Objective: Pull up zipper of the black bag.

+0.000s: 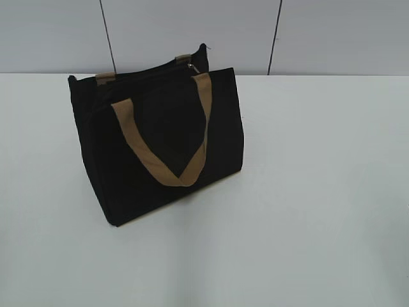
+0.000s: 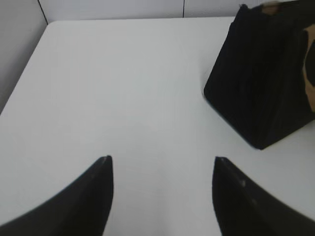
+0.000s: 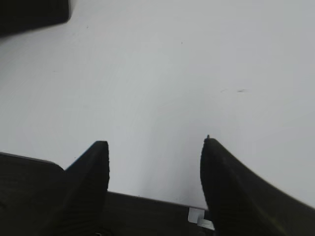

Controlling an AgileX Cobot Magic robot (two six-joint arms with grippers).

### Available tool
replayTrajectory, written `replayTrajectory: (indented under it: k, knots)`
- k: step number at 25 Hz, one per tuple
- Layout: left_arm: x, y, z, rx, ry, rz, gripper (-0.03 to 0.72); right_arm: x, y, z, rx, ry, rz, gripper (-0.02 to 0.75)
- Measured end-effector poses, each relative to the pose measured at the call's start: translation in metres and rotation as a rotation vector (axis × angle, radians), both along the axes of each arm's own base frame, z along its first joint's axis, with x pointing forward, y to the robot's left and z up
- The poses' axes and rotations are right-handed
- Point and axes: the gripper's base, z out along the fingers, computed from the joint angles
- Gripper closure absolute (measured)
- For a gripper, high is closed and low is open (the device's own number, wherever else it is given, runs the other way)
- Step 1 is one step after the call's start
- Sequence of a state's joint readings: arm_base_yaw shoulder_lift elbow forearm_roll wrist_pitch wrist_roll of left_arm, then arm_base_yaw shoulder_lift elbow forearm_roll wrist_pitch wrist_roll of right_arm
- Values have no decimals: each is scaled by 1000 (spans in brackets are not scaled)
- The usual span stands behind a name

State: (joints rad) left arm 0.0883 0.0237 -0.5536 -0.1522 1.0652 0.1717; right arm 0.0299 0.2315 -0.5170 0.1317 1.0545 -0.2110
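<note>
Plain white tabletop w/ grey panelled wall behind. Boxy black fabric tote bag w/ tan webbing strap handles stands upright left of centre. Thin black zipper line runs along its top edge, small silvery pull at the right end. Left gripper hangs over bare table beside the bag, prongs spread wide, nothing held. Right gripper likewise spread, over bare table, well apart from the bag.

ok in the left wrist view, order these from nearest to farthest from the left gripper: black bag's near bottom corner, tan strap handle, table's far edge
1. The black bag, near bottom corner, right of the left gripper, whose jaws are open.
2. The tan strap handle, farther right, on the bag's side.
3. The table, far edge, at the top by the wall.
</note>
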Motion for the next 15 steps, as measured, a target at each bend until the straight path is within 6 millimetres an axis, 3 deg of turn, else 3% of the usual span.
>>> replayTrajectory:
  k: [15]
  knots:
    - [-5, -2, -1, -10, -19, -10, 220, -34, -4, -13, -39, -165, -5, 290]
